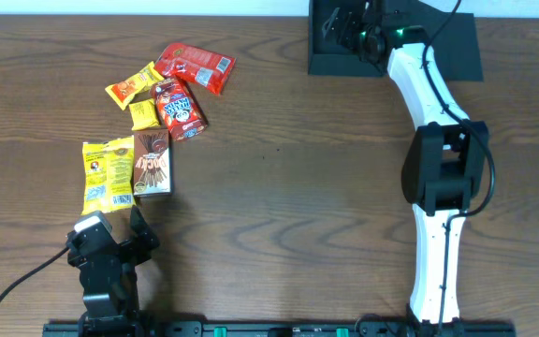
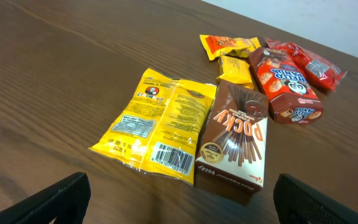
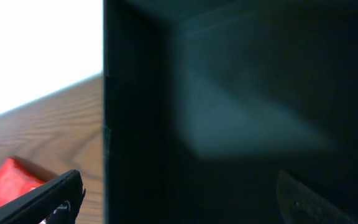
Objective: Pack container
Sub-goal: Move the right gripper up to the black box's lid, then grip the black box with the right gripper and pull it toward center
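The container (image 1: 457, 51) is a dark shallow box at the table's far right edge. My right gripper (image 1: 348, 28) hangs over its left part, open. In the right wrist view the container's left wall (image 3: 129, 124) shows between the wide-apart jaws of the right gripper (image 3: 179, 202), but both fingers are over the container. Snack packets lie at the left: a yellow bag (image 1: 108, 173), a brown Pocky box (image 1: 152, 162), a red cookie packet (image 1: 178, 109) and a red wrapper (image 1: 195, 65). My left gripper (image 1: 120, 227) rests open just short of the yellow bag (image 2: 160, 127) and Pocky box (image 2: 235, 140).
An orange-yellow packet (image 1: 136, 86) and a small yellow packet (image 1: 144, 114) lie among the snacks. The right arm (image 1: 438, 168) stretches along the table's right side. A black rail (image 1: 269, 329) runs along the near edge. Bare wood (image 1: 288, 187) lies between snacks and container.
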